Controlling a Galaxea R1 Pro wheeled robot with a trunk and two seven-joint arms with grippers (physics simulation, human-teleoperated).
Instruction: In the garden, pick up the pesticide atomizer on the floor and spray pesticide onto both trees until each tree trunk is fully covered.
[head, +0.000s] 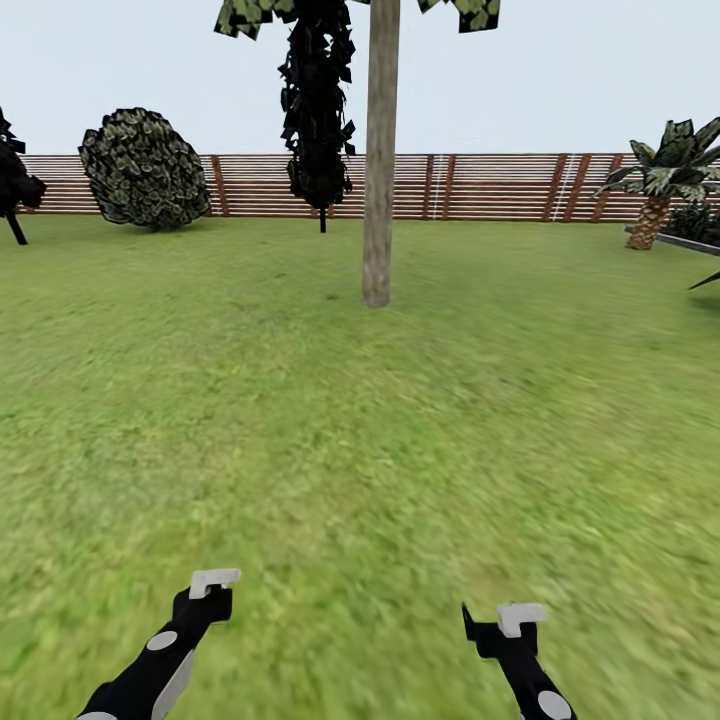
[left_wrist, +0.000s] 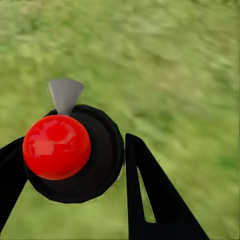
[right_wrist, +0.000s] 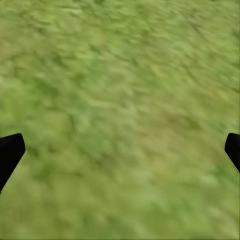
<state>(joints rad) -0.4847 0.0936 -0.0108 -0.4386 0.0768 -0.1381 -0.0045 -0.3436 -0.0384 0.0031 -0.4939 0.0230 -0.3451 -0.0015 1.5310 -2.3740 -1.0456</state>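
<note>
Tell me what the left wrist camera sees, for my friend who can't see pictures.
A shiny red ball sits on a round black body with a small grey nozzle, held between the left gripper's two black jaws. Blurry green grass lies behind it.

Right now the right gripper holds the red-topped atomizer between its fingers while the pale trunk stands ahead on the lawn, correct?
Not the right. The left wrist view shows the left gripper closed around the atomizer; the right gripper is open over bare grass. The pale trunk does stand ahead on the lawn.
</note>
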